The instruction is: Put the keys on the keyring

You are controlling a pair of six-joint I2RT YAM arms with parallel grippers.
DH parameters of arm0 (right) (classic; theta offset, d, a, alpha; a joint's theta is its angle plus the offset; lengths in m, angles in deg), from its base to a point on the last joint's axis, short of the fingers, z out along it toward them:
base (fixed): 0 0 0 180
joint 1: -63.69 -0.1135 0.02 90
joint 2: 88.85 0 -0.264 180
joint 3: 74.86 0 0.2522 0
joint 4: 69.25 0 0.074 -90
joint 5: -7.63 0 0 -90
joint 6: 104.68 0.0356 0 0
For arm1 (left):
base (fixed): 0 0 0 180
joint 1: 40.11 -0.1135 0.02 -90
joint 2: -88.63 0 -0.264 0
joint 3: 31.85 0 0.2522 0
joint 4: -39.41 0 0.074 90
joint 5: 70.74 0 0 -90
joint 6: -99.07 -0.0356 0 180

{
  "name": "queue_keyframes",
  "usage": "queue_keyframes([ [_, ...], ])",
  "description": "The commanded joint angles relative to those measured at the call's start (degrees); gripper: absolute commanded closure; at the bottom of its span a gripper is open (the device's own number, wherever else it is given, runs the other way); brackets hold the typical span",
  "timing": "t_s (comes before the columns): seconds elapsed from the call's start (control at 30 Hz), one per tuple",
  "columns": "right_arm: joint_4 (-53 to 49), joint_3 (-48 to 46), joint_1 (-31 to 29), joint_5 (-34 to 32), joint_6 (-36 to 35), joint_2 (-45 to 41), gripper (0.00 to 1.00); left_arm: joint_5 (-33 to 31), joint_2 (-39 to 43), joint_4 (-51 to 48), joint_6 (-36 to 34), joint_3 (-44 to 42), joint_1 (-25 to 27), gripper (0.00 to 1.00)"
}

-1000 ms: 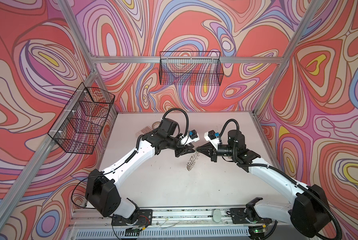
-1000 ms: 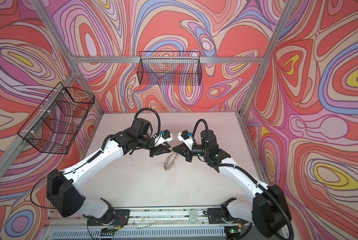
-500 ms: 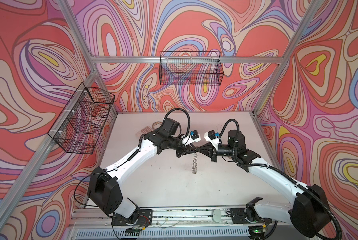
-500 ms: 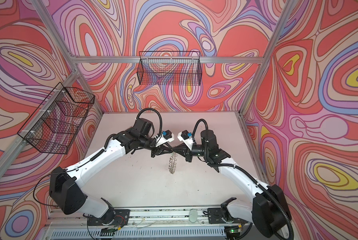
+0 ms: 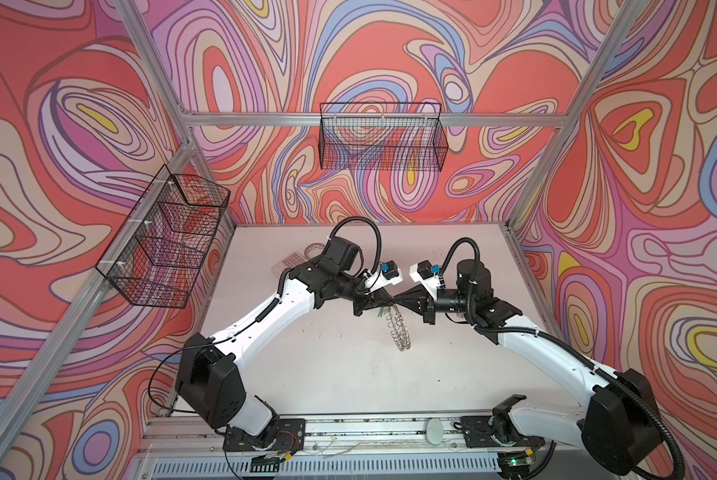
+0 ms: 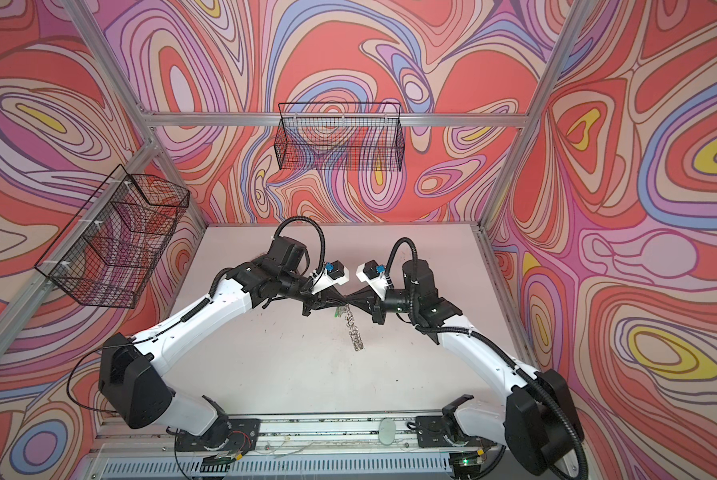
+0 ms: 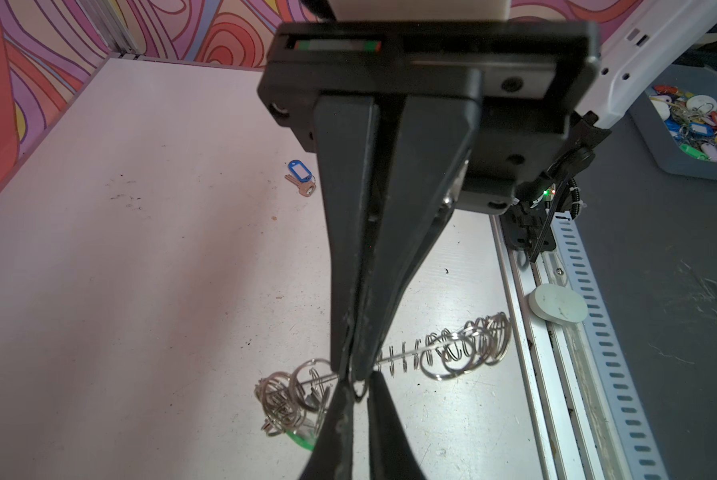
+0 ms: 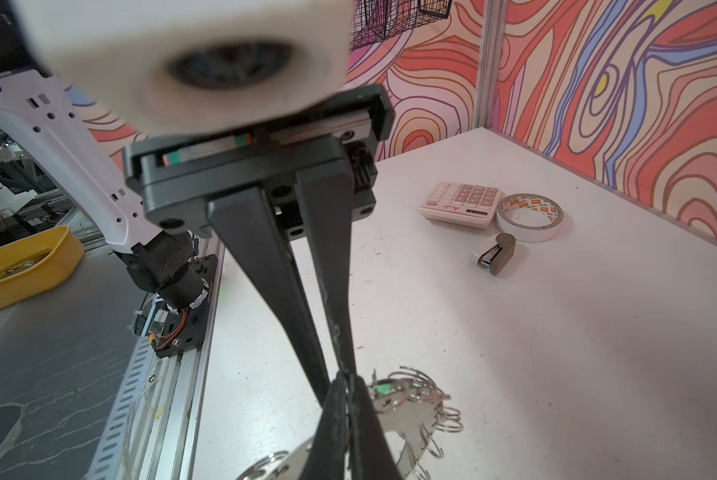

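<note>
Left gripper point(image 5: 389, 297) hangs over the middle of the table point(image 5: 306, 374), off the surface, jaws closing and nearly together. From the right wrist camera the left gripper point(image 8: 343, 372) tapers almost to a point right at the rim of the keyring point(image 8: 402, 413). One small wire loop point(image 7: 360, 391) sits at its tips in the left wrist view; whether that loop is actually clamped can't be told.

Right gripper point(image 5: 400, 298) points in from the opposite side, tip to tip with the left one. Its jaws are closed on the keyring, and the flat grey disc crosses between them.

In both top views the keyring point(image 6: 354, 332) is in the air, held at its upper edge. It hangs edge-on below the two sets of tips, loops fringing it all the way down.

Green-tagged key point(image 5: 379, 312) sits in among the loops just beside the tips (threaded on or only resting there, not clear). Blue-tagged key point(image 7: 300, 178) lies flat on the table, well apart from the keyring.

Back left of the table:
- calculator point(image 8: 458, 203)
- tape roll point(image 8: 529, 216) just beside it
- small beige-and-olive gadget point(image 8: 493, 253) near both

Off the table:
- grey bin point(image 7: 655, 137) of coloured key tags
- yellow tray point(image 8: 57, 249)
- white oval puck point(image 7: 556, 303) on the front rail
</note>
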Motion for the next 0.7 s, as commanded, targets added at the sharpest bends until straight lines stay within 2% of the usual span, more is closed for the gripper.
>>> queue_keyframes([
  [0.0,2.23,1.18,-0.6,1.21,-0.45,-0.7,1.0,4.77,-0.93,5.94,4.87,-0.97,1.03,1.0],
  [0.1,0.92,1.61,-0.56,0.76,-1.14,-2.09,1.0,4.11,0.22,14.15,11.39,-5.11,1.0,1.0],
  [0.2,0.95,1.71,-0.6,-1.22,-0.08,-4.38,0.85,2.54,3.2,22.15,16.2,-10.13,0.94,1.0],
  [0.27,1.47,1.55,-0.53,-3.75,1.38,-6.28,0.72,2.21,5.44,25.89,18.98,-13.02,0.94,1.0],
  [0.43,6.06,-0.52,-0.23,-13.38,5.98,-11.53,0.56,-0.7,9.78,32.79,25.28,-18.17,0.94,1.0],
  [0.53,7.05,-0.91,0.36,-19.97,10.05,-13.4,0.5,-2.24,11.98,39.28,30.08,-21.75,0.94,1.0],
  [0.67,5.16,-0.83,1.36,-23.11,14.18,-14.92,0.46,-2.29,14.24,48.35,36.18,-25.81,1.03,1.0],
])
